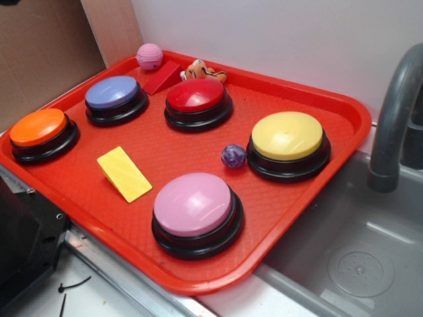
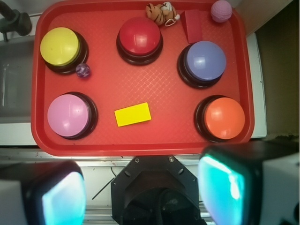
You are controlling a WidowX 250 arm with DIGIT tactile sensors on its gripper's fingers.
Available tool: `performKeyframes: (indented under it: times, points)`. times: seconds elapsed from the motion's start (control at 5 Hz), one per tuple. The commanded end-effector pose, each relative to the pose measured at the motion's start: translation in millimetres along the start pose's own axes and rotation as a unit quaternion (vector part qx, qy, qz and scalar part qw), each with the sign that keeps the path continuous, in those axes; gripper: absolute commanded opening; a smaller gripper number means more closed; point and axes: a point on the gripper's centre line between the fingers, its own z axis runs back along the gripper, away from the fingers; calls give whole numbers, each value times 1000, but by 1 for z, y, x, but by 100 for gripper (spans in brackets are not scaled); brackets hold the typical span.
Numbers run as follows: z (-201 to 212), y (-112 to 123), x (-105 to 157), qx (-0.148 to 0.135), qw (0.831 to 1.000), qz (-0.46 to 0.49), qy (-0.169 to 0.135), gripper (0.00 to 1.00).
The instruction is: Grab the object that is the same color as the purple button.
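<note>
The object, a small glossy dark purple ball (image 1: 233, 156) with pale swirls, lies on the red tray (image 1: 291, 198), touching the left side of the yellow button (image 1: 287, 135). From the wrist view the ball (image 2: 83, 70) sits far ahead at upper left, between the yellow button (image 2: 59, 46) and the pinkish-purple button (image 2: 69, 115). That pinkish-purple button (image 1: 193, 205) is the nearest one in the exterior view. My gripper (image 2: 143, 192) hangs high above the tray's near edge, open, its fingers (image 2: 63, 199) wide apart and empty. The exterior view does not show it.
Also on the tray are a blue-violet button (image 1: 112, 92), a red button (image 1: 196, 96), an orange button (image 1: 38, 127), a yellow block (image 1: 123, 173), a red wedge (image 1: 162, 77), a dimpled pink ball (image 1: 150, 56) and a small tiger toy (image 1: 201, 70). A sink (image 1: 357, 264) with a grey faucet (image 1: 393, 119) lies to the right.
</note>
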Motion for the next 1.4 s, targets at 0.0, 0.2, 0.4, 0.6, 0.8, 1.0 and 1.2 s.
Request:
performKeyframes:
  times: [0.0,0.2,0.4,0.6,0.8,1.0,1.2]
  points:
    - [0,0,0,0,1000,0,0,100]
    - [-8,1,8,7,999,-35,-23,100]
    - [-27,0,21,10,986,-153,-70,100]
    - [-45,-4,31,-19,961,-249,-122,100]
    - [-68,-7,47,-24,955,-250,-158,100]
    - [-94,-12,68,-35,956,-230,-179,100]
    - [-112,-24,82,-46,951,-234,-199,100]
